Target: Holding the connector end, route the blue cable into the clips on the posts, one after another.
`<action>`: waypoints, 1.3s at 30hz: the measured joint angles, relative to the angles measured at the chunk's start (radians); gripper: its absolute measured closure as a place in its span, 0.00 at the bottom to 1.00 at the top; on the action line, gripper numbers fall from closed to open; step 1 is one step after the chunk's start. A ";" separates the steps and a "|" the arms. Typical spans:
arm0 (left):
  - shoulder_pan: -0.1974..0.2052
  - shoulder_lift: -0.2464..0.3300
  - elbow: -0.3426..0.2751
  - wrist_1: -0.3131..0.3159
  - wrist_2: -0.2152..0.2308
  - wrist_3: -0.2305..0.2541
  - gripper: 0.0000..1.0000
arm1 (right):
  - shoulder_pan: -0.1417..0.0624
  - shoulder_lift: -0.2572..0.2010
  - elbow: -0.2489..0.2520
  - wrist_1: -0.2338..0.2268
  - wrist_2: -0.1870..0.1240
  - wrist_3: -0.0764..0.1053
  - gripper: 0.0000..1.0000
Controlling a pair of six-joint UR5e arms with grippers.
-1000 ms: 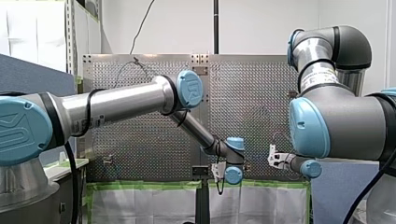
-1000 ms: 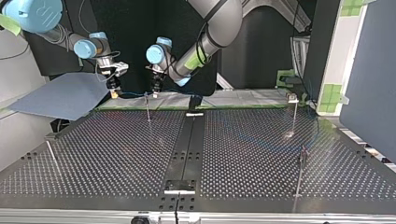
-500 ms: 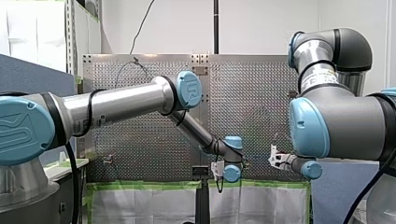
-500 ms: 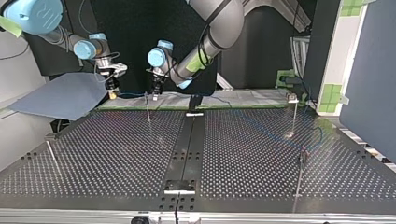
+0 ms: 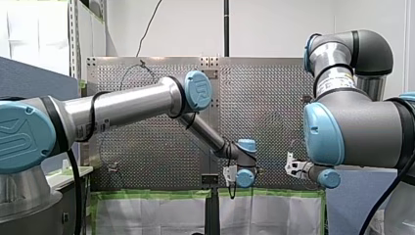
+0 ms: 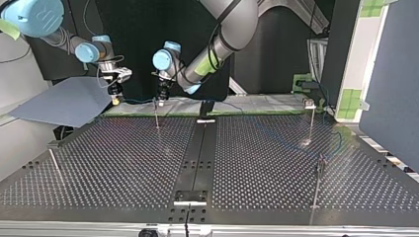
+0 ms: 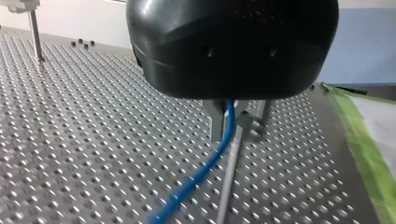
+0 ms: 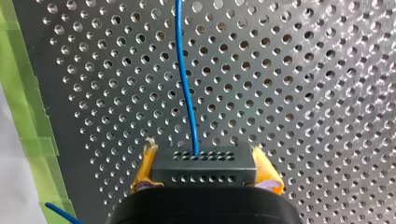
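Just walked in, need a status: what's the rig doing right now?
Cable routing. My right hand clamps the connector between its yellow pads. My left hand grips the blue cable further along, right beside the clip on a post. I cannot tell whether the cable is seated in that clip.

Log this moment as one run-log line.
right gripper: shut on connector | left gripper: shut on blue cable, beside post | clip seating: cannot tell

Legible marking: an embossed "UR" logo on the blue elbow cap (image 5: 198, 91) of my left arm (image 5: 132, 105). The printed label (image 5: 336, 79) on my right arm (image 5: 364, 132) is too small to read.
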 joint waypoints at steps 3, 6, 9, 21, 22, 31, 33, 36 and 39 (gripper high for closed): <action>-0.008 0.016 0.000 -0.019 -0.016 -0.001 1.00 | 0.004 0.000 0.000 0.003 -0.002 -0.010 1.00; -0.015 0.022 0.000 -0.046 -0.039 -0.004 1.00 | 0.006 0.000 0.000 0.008 -0.007 -0.023 1.00; -0.021 0.024 -0.001 -0.077 -0.063 -0.014 1.00 | 0.006 0.001 0.001 0.026 -0.018 -0.046 1.00; -0.061 0.025 -0.026 -0.163 -0.142 -0.038 1.00 | -0.011 0.000 0.055 0.001 -0.065 -0.080 1.00; -0.066 0.025 -0.029 -0.161 -0.143 -0.038 1.00 | -0.011 0.000 0.059 -0.003 -0.068 -0.080 1.00; -0.065 0.023 -0.034 -0.081 -0.098 -0.033 1.00 | -0.003 0.005 0.068 -0.034 -0.077 -0.052 1.00; -0.054 0.022 -0.034 -0.058 -0.090 -0.030 1.00 | 0.000 0.014 0.067 -0.044 -0.078 -0.040 1.00; -0.031 0.018 -0.034 -0.035 -0.074 -0.028 1.00 | 0.001 0.035 0.061 -0.055 -0.076 -0.030 1.00; -0.015 0.011 -0.034 -0.027 -0.061 -0.025 1.00 | 0.002 0.047 0.050 -0.056 -0.070 -0.032 1.00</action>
